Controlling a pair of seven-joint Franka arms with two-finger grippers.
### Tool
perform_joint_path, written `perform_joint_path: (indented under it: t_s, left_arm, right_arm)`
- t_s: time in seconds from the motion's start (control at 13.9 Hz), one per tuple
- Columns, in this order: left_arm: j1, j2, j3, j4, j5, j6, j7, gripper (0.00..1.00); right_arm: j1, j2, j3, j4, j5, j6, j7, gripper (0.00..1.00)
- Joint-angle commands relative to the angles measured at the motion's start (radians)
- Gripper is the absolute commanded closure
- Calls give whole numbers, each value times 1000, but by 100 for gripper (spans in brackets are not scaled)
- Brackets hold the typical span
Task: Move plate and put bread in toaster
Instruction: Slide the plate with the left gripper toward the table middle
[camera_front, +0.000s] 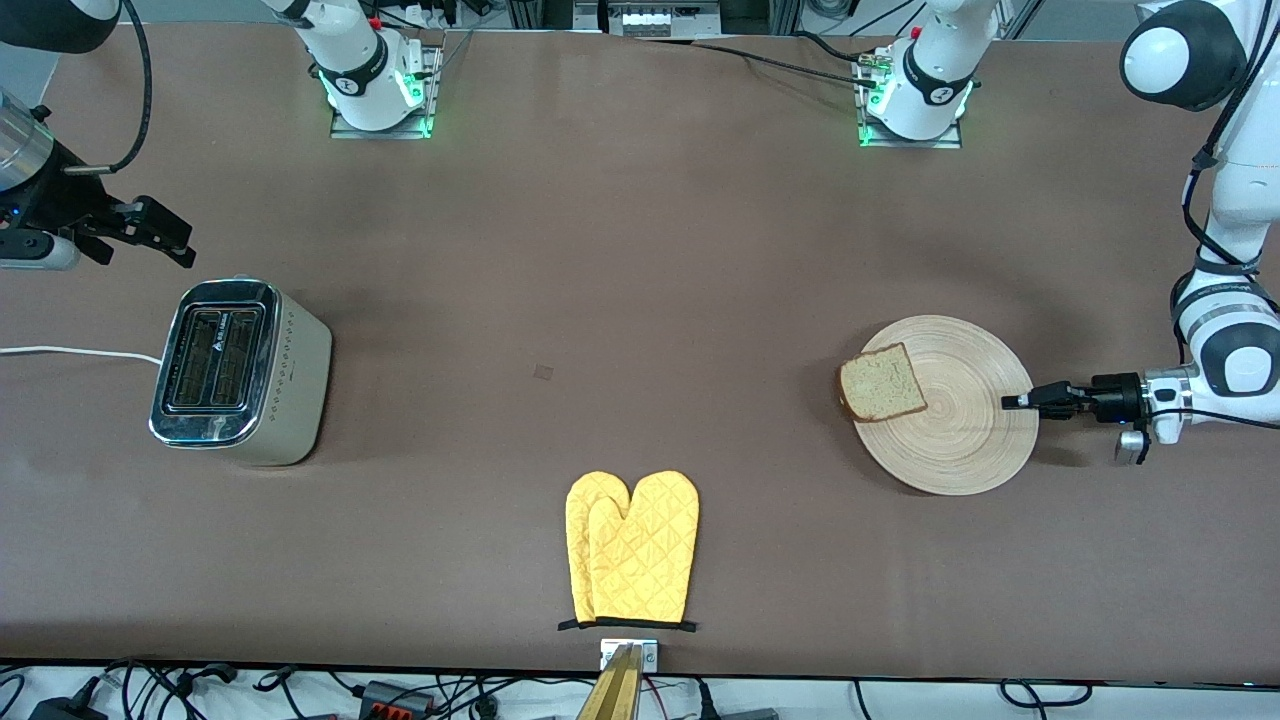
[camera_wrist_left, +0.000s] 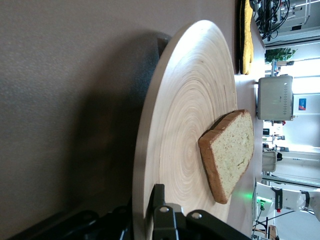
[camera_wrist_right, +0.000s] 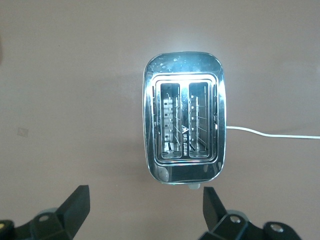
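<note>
Toward the right arm's end of the brown table (camera_front: 640, 250): right gripper (camera_front: 160, 235) up in the air, just off the toaster's top edge on the side of the robot bases, arm waiting. Fingers spread wide, nothing between them; seen from the right wrist view, right gripper (camera_wrist_right: 145, 210) hanging above the toaster (camera_wrist_right: 183, 132) with both slots in plain sight.

Below it, toaster (camera_front: 240, 370) standing upright on the table, chrome top up, cream dotted side turned toward the middle of the table. Two slots, both without bread. White cord (camera_front: 70, 352) running off toward the table's edge at the right arm's end.

At mid-table, close to the edge nearest the front camera: a pair of yellow quilted oven mitts (camera_front: 632, 548), laid flat, one overlapping the other, cuffs toward the camera.

Toward the left arm's end: plate (camera_front: 960, 440), round, pale wood. On it, bread (camera_front: 882, 383), one slice lying flat at the rim that faces the toaster's end of the table, one corner poking just past the edge.

At the plate's rim toward the left arm's end: left gripper (camera_front: 1012, 401), low and level, jaws clamped on the rim. In the left wrist view, left gripper (camera_wrist_left: 150, 210) pinching the edge of the plate (camera_wrist_left: 185, 125), one finger on top of the wood, the bread (camera_wrist_left: 230, 152) resting well apart from the fingers.
</note>
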Motion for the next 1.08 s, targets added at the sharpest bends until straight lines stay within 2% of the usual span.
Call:
perform_joint_path:
  t_s: [0.0,0.14,0.43,0.72,0.87,1.01]
  left_arm:
    - [4,10,-3,23,13,-14,14,99]
    - [6,7,-3,23,10,-33,1,99]
    - [-5,-4,-4,23,-53,-197,-107,99]
    - [-89,-39,-49,-3,-60,-191,-183,99]
    - [-126,-92,-105,-44,-62,-122,-235,99]
    - [-125,-135,-217,-145,-98,32,-260,99]
  right_arm:
    - [-9,-2,-9,27,50,-41,-9,0]
    - [-10,7,-9,66,69,-91,-11,0]
    - [-12,23,-9,102,59,-92,-18,0]
    - [-13,32,-11,99,27,-95,-20,0]
    - [-13,30,-9,99,26,-106,-20,0]
    - [-13,29,-9,99,26,-118,-20,0]
